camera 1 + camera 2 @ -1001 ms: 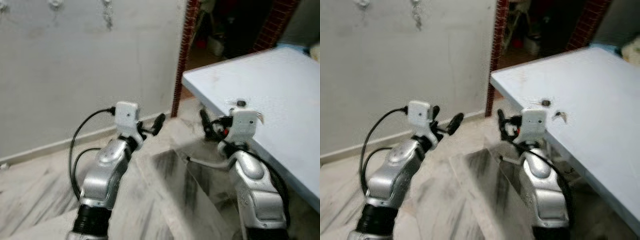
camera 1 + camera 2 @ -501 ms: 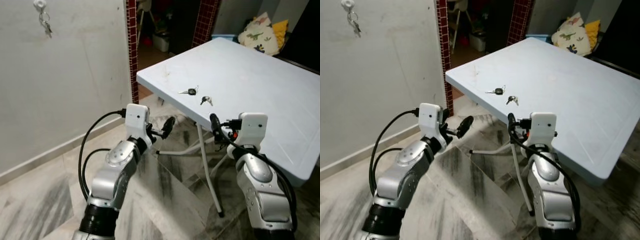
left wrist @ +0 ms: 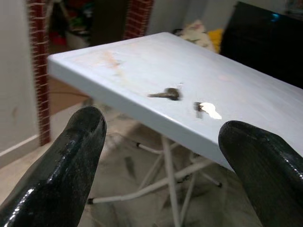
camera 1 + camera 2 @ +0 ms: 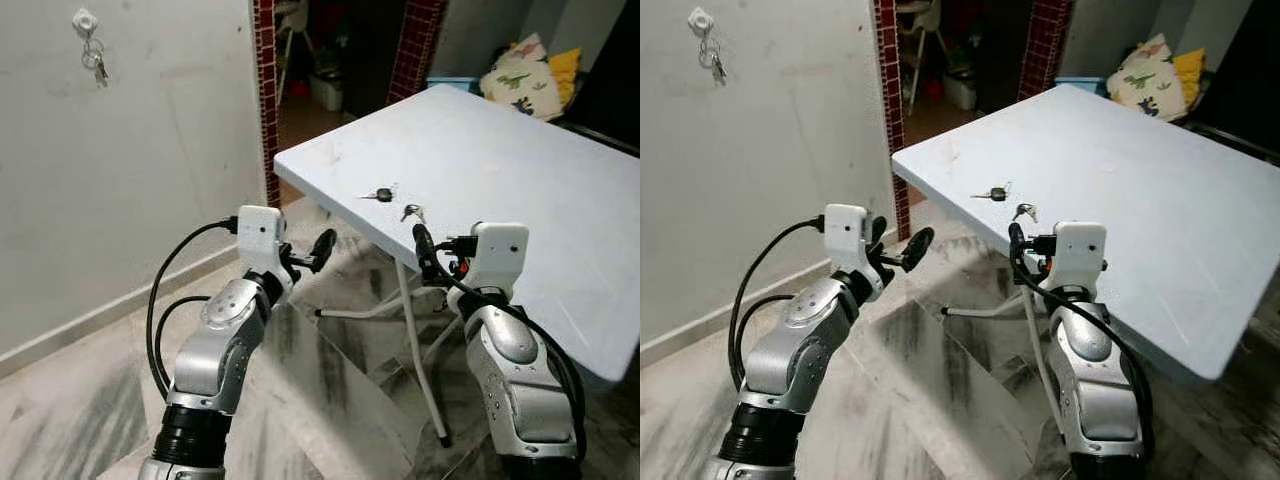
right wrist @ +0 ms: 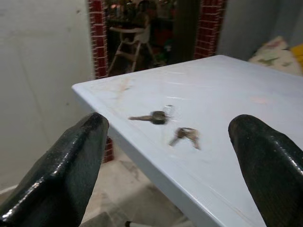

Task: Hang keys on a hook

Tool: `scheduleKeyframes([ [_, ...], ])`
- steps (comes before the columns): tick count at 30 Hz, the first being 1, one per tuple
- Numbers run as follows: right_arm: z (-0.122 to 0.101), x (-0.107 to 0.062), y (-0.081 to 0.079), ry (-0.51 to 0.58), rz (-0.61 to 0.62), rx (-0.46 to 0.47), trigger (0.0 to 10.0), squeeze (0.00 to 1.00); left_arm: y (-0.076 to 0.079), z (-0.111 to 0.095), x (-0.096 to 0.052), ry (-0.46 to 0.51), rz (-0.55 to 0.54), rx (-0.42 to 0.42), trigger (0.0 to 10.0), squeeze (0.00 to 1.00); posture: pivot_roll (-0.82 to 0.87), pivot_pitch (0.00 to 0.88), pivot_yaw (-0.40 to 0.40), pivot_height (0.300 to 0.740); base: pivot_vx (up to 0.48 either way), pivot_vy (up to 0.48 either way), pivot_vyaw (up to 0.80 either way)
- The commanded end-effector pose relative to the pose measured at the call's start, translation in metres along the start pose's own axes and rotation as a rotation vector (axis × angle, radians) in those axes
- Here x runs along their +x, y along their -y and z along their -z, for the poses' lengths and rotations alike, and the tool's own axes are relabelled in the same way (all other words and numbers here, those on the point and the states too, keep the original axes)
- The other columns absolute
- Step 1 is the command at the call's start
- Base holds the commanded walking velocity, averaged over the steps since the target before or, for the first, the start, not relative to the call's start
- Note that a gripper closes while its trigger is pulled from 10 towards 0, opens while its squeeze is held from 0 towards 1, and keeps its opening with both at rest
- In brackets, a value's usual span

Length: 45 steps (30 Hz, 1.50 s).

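Note:
Two keys lie on the pale blue table (image 4: 530,160) close to its near edge: a dark-headed key (image 4: 381,194) and a silver key (image 4: 411,211) beside it. My left gripper (image 4: 312,253) is held out below and left of the table's corner, open and empty; its wrist view shows both keys (image 3: 166,94) beyond its fingers (image 3: 78,156). My right gripper (image 4: 424,250) is open just in front of the table's edge, below the keys (image 5: 154,117). High on the left wall a white hook (image 4: 85,20) carries a hanging key bunch (image 4: 97,66).
The table stands on white folding legs (image 4: 412,330) over a marble floor (image 4: 330,400). A doorway framed in red tiles (image 4: 265,90) opens behind the table's corner, with a high chair (image 5: 130,35) beyond. Cushions (image 4: 525,70) lie at the far right.
The camera has swung right from a blurred look at the wall and table, so the table and keys now sit nearer the middle. Both arms keep the same pose, fingers apart.

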State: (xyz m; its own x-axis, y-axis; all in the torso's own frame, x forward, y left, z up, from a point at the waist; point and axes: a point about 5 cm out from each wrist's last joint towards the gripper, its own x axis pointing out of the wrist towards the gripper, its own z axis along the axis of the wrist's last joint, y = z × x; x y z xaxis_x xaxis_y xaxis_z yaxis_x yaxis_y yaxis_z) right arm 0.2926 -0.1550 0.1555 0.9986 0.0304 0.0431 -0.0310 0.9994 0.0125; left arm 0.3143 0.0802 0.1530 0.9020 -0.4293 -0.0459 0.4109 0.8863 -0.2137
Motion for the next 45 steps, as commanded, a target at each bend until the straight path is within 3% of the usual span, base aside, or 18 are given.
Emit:
scheduleKeyframes([
  [1,-0.005,0.002,-0.003,0.017,-0.005,0.01,10.0,0.0,-0.002,-0.004,0.001,0.002,-0.014,0.004,10.0,0.0,0.09,0.0,-0.042,0.74,0.42,0.0,0.0],
  [15,-0.005,0.003,-0.003,0.013,0.0,0.007,10.0,0.0,0.001,-0.003,0.002,-0.005,-0.005,0.004,10.0,0.0,0.09,0.0,-0.04,0.74,0.419,0.0,0.0],
  [45,0.003,0.004,-0.004,-0.043,-0.003,0.012,10.0,0.0,0.008,0.003,0.0,-0.01,0.015,-0.018,10.0,0.0,0.08,0.0,-0.081,0.74,0.0,-0.108,0.0],
])
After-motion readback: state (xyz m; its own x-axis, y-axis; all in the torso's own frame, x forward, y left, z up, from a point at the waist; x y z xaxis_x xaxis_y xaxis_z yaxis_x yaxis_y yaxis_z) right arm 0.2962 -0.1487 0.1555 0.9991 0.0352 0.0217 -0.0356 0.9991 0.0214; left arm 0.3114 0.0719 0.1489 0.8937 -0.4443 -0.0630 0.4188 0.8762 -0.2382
